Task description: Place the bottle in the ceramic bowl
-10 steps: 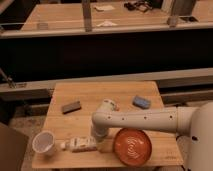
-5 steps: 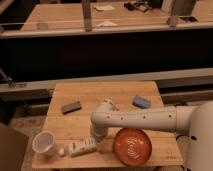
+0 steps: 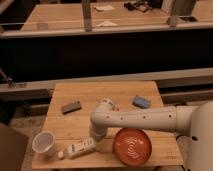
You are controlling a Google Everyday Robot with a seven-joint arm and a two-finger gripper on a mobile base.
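A white bottle (image 3: pixel 77 148) lies on its side near the front left of the wooden table (image 3: pixel 115 92). The ceramic bowl (image 3: pixel 132 146) is orange-red with a white swirl and sits at the front of the table, right of the bottle. My white arm reaches in from the right and bends down. My gripper (image 3: pixel 95 141) is at the bottle's right end, between the bottle and the bowl. The arm hides where the gripper meets the bottle.
A white cup (image 3: pixel 44 143) stands at the front left corner, left of the bottle. A dark flat block (image 3: pixel 71 107) lies mid-left and a blue object (image 3: pixel 141 102) lies at the back right. A dark counter runs behind the table.
The bottle has shifted slightly toward the front edge of the table. The arm's lower end has moved with it by a small amount.
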